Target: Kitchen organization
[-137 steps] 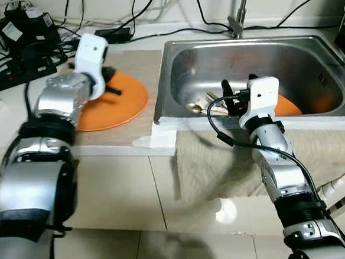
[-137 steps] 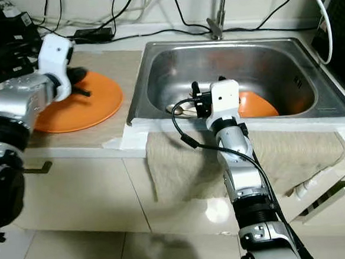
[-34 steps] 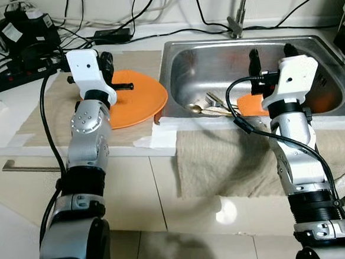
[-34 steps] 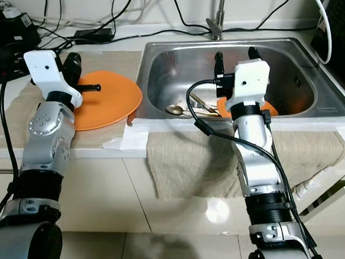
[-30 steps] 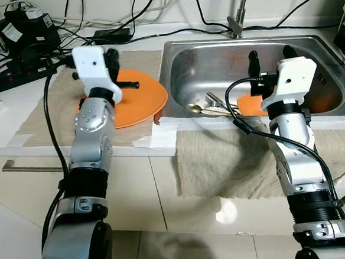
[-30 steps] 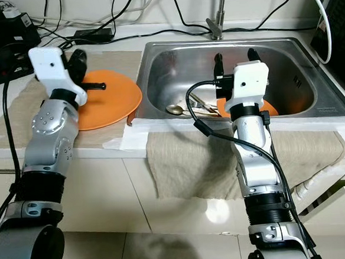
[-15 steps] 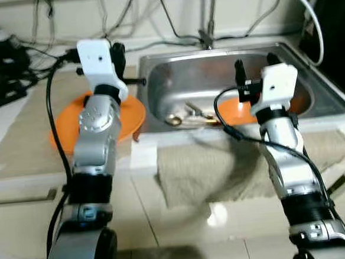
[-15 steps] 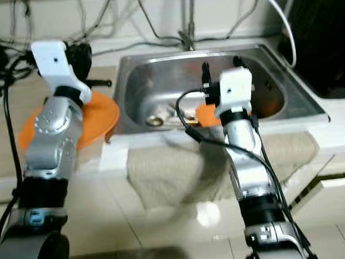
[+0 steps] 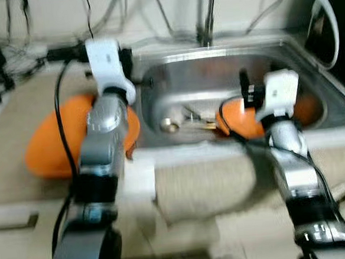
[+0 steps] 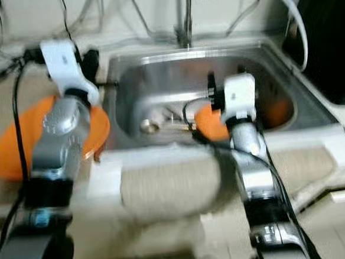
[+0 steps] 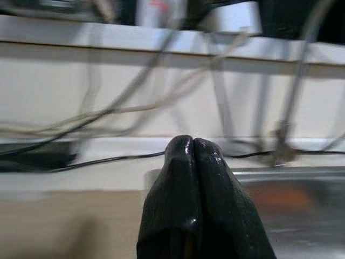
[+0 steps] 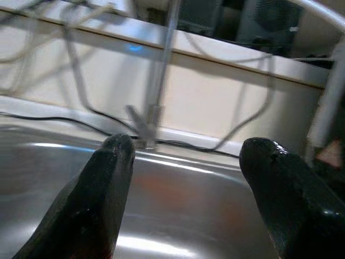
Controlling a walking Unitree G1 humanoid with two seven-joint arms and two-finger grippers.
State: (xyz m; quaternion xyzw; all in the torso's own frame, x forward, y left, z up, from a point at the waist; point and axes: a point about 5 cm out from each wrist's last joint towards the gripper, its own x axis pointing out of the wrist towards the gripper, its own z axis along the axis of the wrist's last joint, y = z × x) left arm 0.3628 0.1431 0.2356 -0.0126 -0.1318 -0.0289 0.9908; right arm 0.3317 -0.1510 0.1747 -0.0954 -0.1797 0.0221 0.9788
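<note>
- An orange plate [image 9: 52, 141] lies flat on the beige mat [image 9: 26, 110] on the desk [image 10: 11, 194], left of the sink and partly hidden behind the left arm.
- The left hand [image 11: 192, 154] is raised above the desk by the sink's left rim, its two black fingers pressed together with nothing between them.
- The steel sink [image 9: 175, 85] holds a spoon [image 9: 171, 125] and other cutlery near its front wall, blurred.
- A second orange plate [image 9: 237, 116] rests inside the sink, beside the cutlery.
- The right hand [image 12: 183, 162] hovers over that plate, fingers [image 12: 105, 183] spread wide and empty.
- A cloth [image 9: 206, 183] hangs over the desk's front edge.
</note>
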